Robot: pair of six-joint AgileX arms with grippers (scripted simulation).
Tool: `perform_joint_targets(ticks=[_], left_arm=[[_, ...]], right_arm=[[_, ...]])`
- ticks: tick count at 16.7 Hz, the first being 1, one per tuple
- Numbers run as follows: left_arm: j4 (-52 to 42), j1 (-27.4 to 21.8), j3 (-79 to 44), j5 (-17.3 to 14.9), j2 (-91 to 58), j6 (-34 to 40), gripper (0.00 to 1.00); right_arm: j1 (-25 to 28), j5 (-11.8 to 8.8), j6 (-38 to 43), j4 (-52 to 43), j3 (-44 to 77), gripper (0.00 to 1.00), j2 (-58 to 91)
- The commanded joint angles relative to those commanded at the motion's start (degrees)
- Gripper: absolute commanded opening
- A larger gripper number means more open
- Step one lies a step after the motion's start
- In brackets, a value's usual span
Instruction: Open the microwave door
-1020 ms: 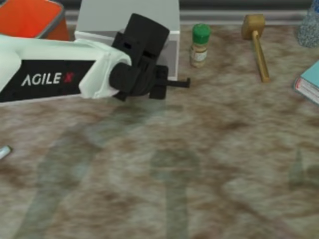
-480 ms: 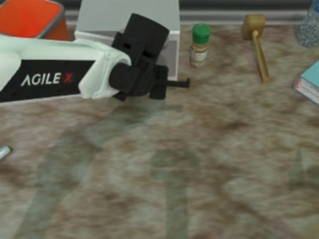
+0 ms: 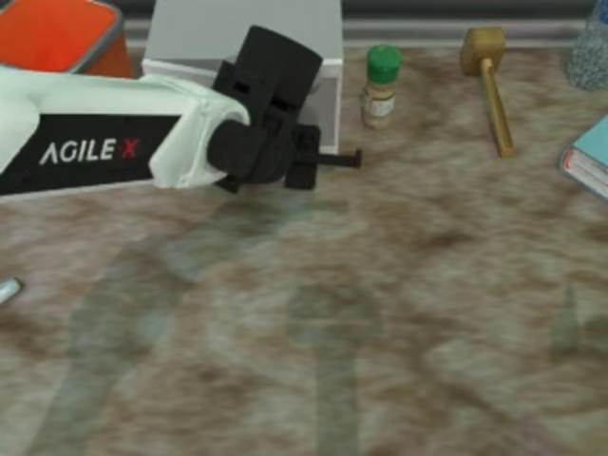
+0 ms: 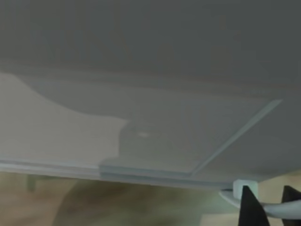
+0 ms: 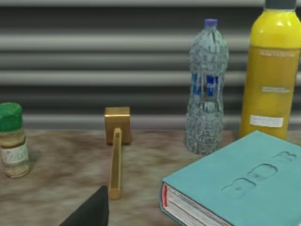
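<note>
Our left arm reaches in from 9 o'clock across the tabletop (image 3: 399,313), its left end effector (image 3: 328,159) pressed up at the front of the microwave (image 3: 237,33), which sits at about 11 o'clock in the top view, just right of the orange bin (image 3: 57,33). In the left wrist view the microwave door (image 4: 141,108) fills nearly the whole picture, grey translucent window with a pale frame edge below it; it looks flush with the body, not swung out. The door handle (image 4: 244,188) shows as a small whitish piece at the door's lower edge, and two dark fingertips (image 4: 251,209) stand just beside it, one on each side, parted with the handle piece between them; we can't tell if they pinch it.

Right end effector: only one dark fingertip (image 5: 91,212) shows in the right wrist view, so whether it is apart or together we cannot tell.

Others on the tabletop:
- spice jar (image 3: 382,85), green lid, just right of the microwave at 12 o'clock
- wooden mallet (image 3: 489,81) at 1 o'clock
- teal book (image 3: 589,157) at 2-3 o'clock edge
- water bottle (image 5: 206,89) and yellow bottle (image 5: 270,70), behind the book in the right wrist view
</note>
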State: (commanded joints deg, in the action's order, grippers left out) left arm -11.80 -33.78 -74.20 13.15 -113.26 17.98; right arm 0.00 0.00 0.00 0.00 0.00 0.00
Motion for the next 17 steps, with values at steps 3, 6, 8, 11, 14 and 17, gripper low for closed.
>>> perform_joint_targets(ticks=[3,6,8,11,14,17], left_arm=[[0.0,0.0,0.0,0.0,0.0,0.0,0.0],[0.0,0.0,0.0,0.0,0.0,0.0,0.0],[0.0,-0.5,-0.2,-0.4,-0.1,0.3,0.0],[0.5,-0.1,0.9,-1.0,0.6,-0.9,0.0],[1.4,0.6,2.4,-2.0,1.7,-2.4,0.0],[1.4,0.6,2.6,-2.1,1.7,-2.6,0.0]], right_arm=[[0.0,0.0,0.0,0.0,0.0,1.0,0.0],[0.0,0.0,0.0,0.0,0.0,1.0,0.0],[0.0,0.0,0.0,0.0,0.0,1.0,0.0],[0.0,0.0,0.0,0.0,0.0,1.0,0.0],[0.0,0.0,0.0,0.0,0.0,1.0,0.0],[0.0,0.0,0.0,0.0,0.0,1.0,0.0]])
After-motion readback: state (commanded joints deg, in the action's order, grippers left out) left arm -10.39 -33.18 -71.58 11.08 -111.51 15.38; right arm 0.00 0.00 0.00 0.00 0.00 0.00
